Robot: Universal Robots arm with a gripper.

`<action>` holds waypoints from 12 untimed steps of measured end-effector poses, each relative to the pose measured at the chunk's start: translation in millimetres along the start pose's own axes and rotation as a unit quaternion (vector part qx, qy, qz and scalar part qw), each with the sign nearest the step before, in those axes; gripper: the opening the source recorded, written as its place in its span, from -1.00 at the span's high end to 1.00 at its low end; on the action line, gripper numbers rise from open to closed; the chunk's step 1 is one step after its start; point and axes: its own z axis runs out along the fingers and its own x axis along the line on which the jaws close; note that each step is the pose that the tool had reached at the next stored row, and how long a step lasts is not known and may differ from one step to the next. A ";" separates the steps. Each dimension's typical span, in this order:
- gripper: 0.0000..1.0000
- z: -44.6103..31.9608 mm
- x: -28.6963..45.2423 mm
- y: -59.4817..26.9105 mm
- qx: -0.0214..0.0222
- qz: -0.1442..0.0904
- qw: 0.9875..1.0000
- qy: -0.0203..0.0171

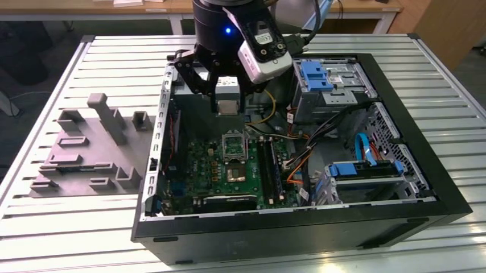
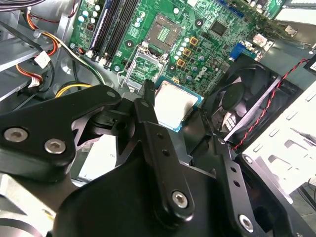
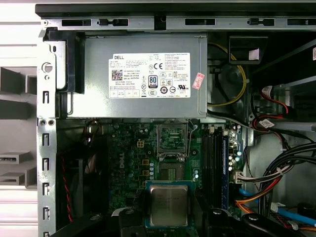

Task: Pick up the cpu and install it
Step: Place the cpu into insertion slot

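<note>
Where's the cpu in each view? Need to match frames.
Exterior view: cpu held in the pincer, upper centre, above the green board.
Second wrist view: cpu next to the black fan.
First wrist view: cpu in front of the green board, beside the memory slots.
Shared landmark: the memory slots, in all three.

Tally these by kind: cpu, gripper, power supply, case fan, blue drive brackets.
cpu: 1
gripper: 1
power supply: 1
case fan: 1
blue drive brackets: 2
Total: 6
</note>
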 end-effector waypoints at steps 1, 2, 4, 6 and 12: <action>0.06 0.0 0.1 0.0 0.000 0.000 1.000 0.000; 0.06 0.3 0.1 -0.3 0.000 0.000 1.000 0.000; 0.06 3.8 0.0 -1.0 0.000 0.000 1.000 0.000; 0.06 7.3 -0.6 -1.0 0.000 -0.001 1.000 0.000; 0.06 18.2 -6.1 -1.6 0.000 -0.004 1.000 0.000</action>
